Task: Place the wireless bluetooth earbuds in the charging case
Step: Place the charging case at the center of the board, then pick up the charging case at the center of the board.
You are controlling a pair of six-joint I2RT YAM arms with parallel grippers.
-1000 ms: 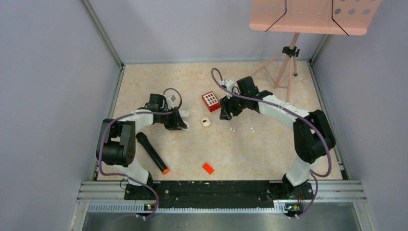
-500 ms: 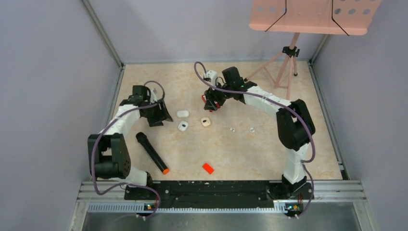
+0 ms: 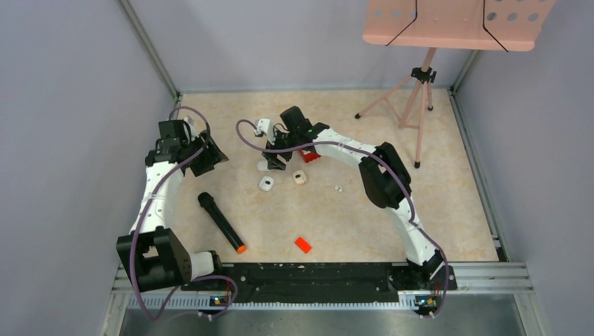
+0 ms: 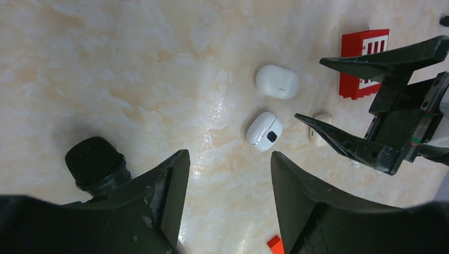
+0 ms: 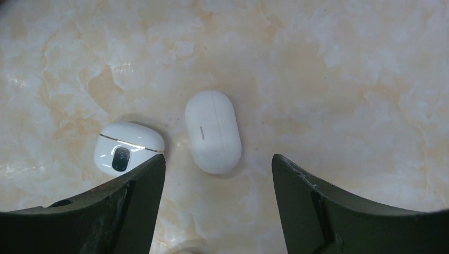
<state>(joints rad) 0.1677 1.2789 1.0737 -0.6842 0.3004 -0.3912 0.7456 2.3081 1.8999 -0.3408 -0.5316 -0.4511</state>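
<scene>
A closed white pill-shaped case (image 5: pixel 213 131) lies on the table between and just beyond my right gripper's (image 5: pixel 217 160) open fingers; it also shows in the top view (image 3: pixel 263 166). A second white case with a black display (image 5: pixel 127 153) lies beside it, by the left finger. A small cream case (image 3: pixel 300 178) lies to their right. One tiny white earbud (image 3: pixel 338 187) lies further right; I see no other. My right gripper (image 3: pixel 273 161) hovers over the pill case. My left gripper (image 3: pixel 209 155) is open and empty, well left of the cases (image 4: pixel 277 81).
A red block (image 4: pixel 363 58) sits behind the right gripper. A black microphone with an orange tip (image 3: pixel 220 222) lies at the near left. An orange-red chip (image 3: pixel 302 244) lies near the front edge. A pink stand's tripod (image 3: pixel 413 105) stands at the far right.
Both arms swung left. The left gripper drew back from the cases, uncovering two white ones. The right gripper moved from the red block to over the pill-shaped case.
</scene>
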